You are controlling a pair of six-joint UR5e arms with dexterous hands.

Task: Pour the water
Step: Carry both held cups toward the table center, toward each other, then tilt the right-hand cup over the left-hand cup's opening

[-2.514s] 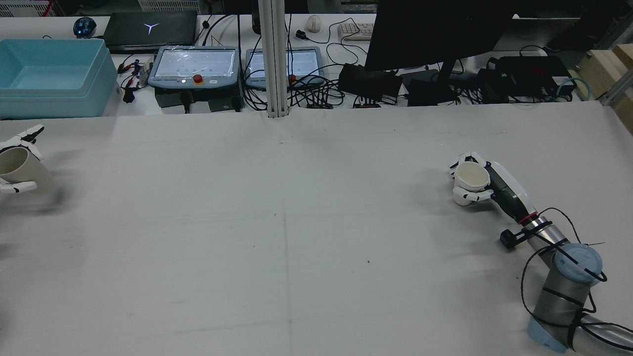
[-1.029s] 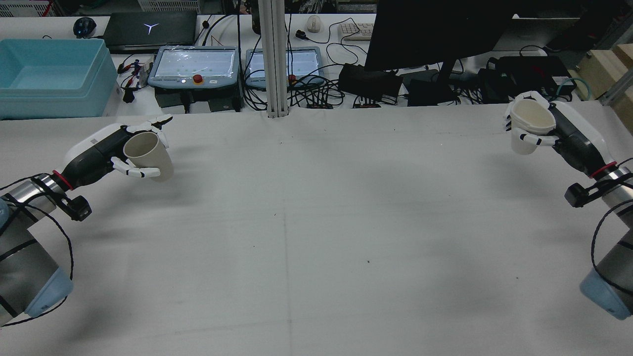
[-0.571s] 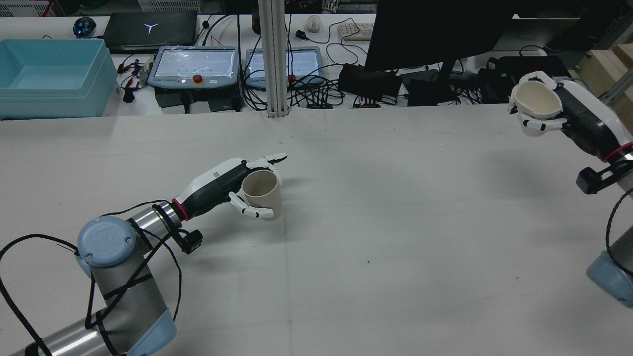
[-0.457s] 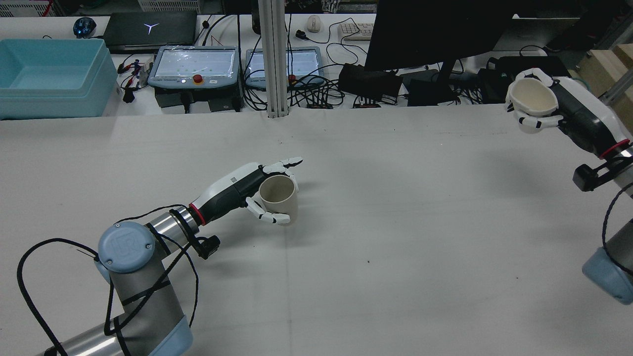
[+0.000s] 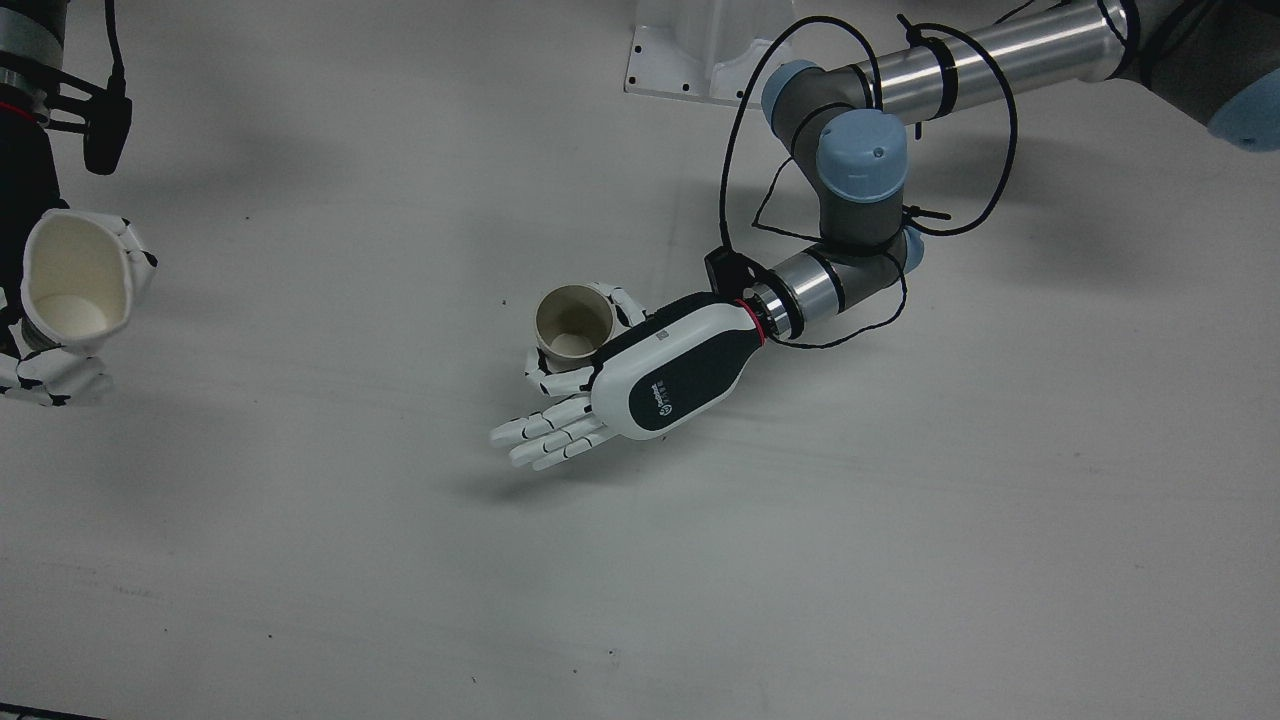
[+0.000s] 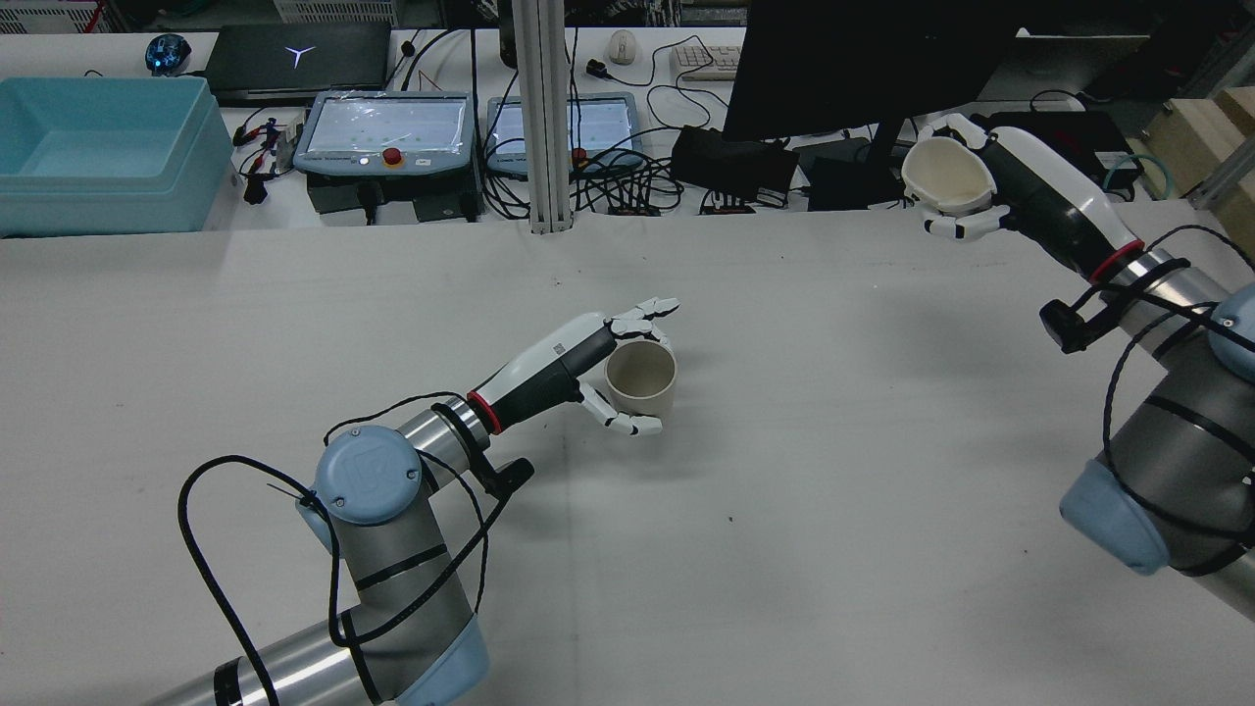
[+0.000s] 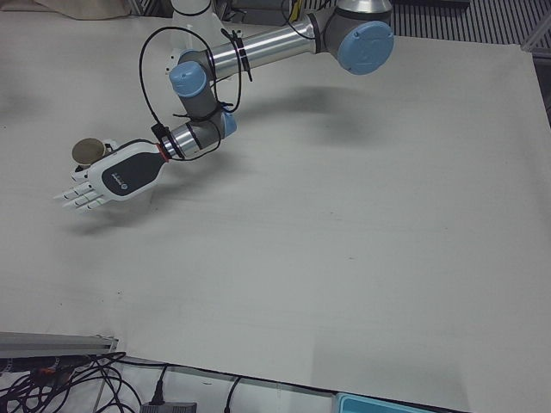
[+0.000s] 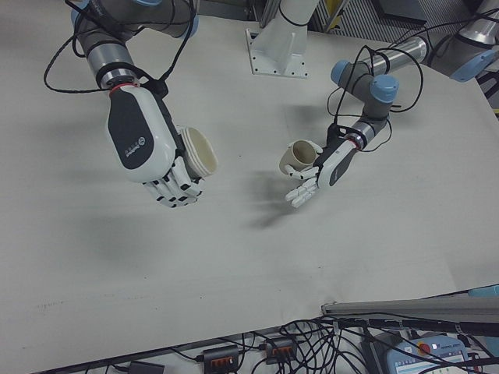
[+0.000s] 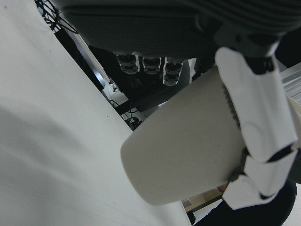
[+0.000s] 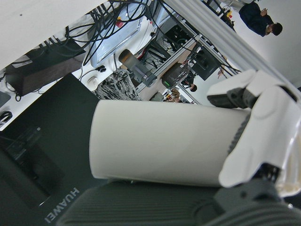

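My left hand (image 6: 564,368) is shut on a beige cup (image 6: 640,378) low over the middle of the table; thumb and one finger wrap it and the other fingers stick straight out. The cup is upright, and in the front view (image 5: 573,323) it looks empty. My right hand (image 6: 1020,191) is shut on a white cup (image 6: 946,176), held high and tilted over the far right part of the table. The front view shows that cup (image 5: 70,285) at the left edge. The two cups are far apart.
Beyond the table's far edge are a blue bin (image 6: 98,147), two teach pendants (image 6: 387,132), a dark monitor (image 6: 863,69), an aluminium post (image 6: 544,118) and cables. The arm pedestal (image 5: 690,60) stands at the robot side.
My left hand carried the beige cup from the far left to the table's middle. My right hand lifted the white cup, then moved it left toward the middle.
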